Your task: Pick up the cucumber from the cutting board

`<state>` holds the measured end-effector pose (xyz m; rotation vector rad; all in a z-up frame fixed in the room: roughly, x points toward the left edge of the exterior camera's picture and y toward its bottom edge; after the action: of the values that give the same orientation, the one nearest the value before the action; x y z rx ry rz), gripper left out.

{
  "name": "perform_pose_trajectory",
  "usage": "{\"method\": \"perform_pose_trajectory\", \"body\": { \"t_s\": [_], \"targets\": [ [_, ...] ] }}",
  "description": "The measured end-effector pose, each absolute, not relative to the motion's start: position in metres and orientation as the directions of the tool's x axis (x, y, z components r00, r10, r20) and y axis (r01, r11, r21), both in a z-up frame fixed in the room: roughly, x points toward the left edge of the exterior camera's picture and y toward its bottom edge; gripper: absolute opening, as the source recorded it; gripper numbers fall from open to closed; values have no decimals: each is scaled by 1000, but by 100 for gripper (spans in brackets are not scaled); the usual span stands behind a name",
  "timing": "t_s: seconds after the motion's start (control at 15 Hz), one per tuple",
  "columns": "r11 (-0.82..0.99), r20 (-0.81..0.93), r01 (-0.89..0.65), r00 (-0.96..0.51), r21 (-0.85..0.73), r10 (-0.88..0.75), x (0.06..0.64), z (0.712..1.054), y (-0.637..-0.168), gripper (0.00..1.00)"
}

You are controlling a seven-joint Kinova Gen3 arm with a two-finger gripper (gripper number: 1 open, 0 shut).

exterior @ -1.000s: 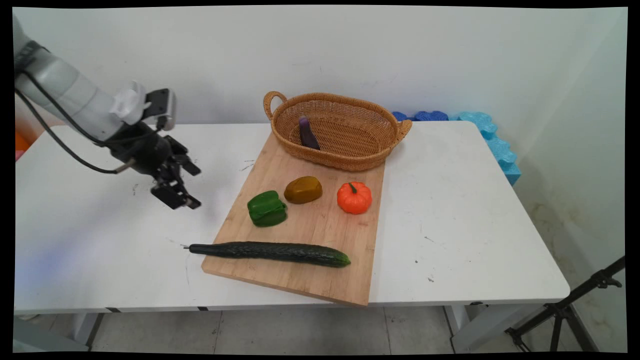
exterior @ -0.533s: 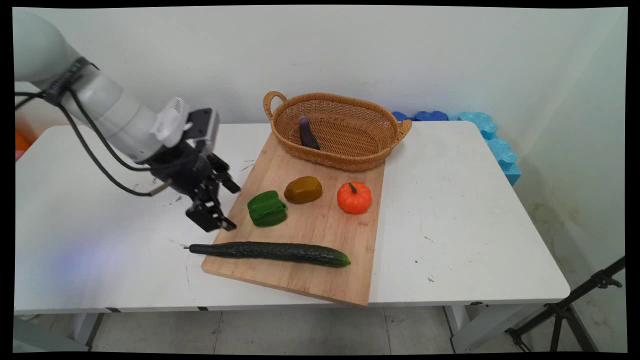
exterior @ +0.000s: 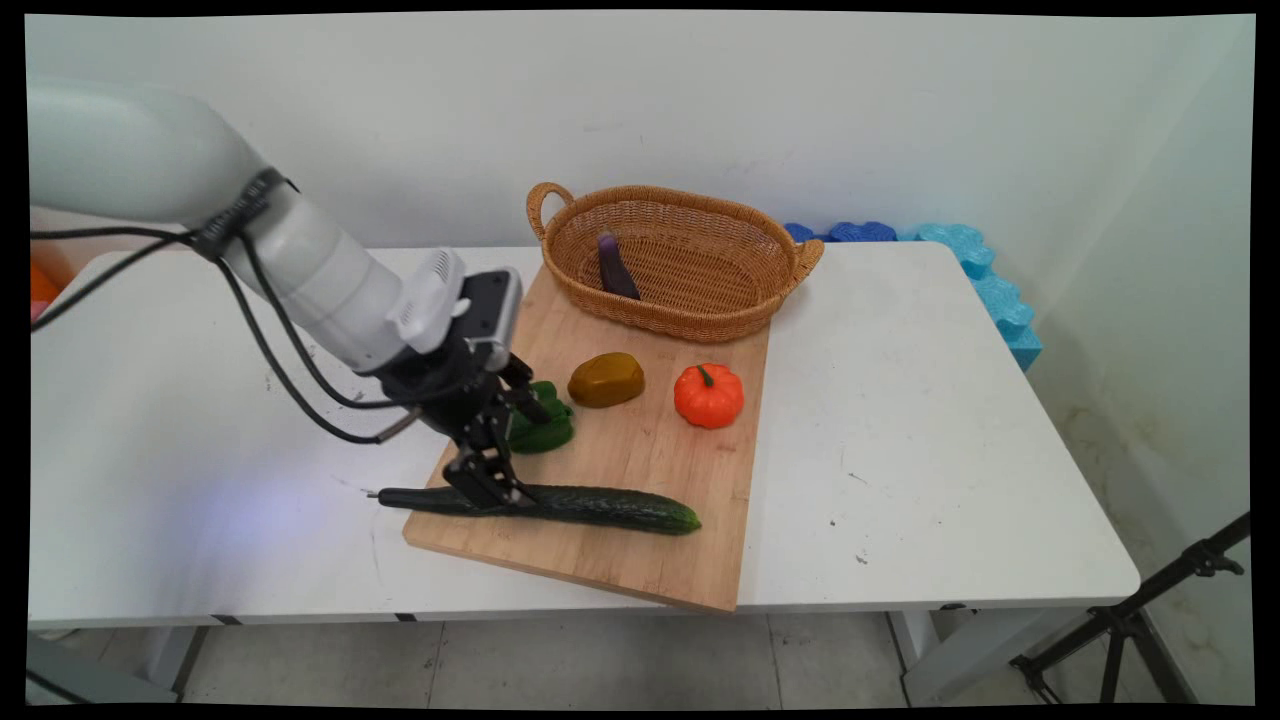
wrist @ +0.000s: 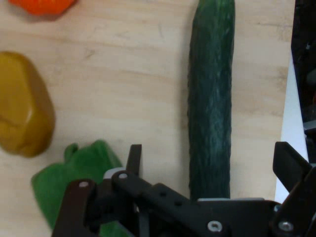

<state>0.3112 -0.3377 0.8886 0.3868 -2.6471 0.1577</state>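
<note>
The jaws were seen spread wide and holding nothing, one finger on each side of the cucumber (wrist: 210, 108) near its middle, in the hand view. The gripper (exterior: 492, 482) was poised low over that part, not the stem end, so a near-central hold could be judged less likely to let the long vegetable tip or swivel. The green pepper (exterior: 540, 425) lay just beside one finger (wrist: 134, 159) and could be nudged. The cucumber was seen as dark green, long, slim and finely ridged, lying along the near edge of the wooden board (exterior: 640, 470), its stem tip overhanging onto the tabletop (exterior: 950, 420).
</note>
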Motion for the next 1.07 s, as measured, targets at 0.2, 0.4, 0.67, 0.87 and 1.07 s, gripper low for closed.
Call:
{"method": "perform_pose_trajectory", "body": {
  "t_s": [0.2, 0.4, 0.67, 0.87, 1.07],
  "targets": [
    [961, 451, -273, -865, -52, -221, 297, 878, -339, 100],
    [966, 444, -251, -874, -59, -200, 285, 866, -341, 100],
    [970, 434, -233, -883, -67, -181, 276, 855, -342, 100],
    [972, 427, -224, -887, -71, -173, 271, 849, -343, 100],
    [973, 422, -218, -891, -75, -167, 268, 844, -343, 100]
  ]
}}
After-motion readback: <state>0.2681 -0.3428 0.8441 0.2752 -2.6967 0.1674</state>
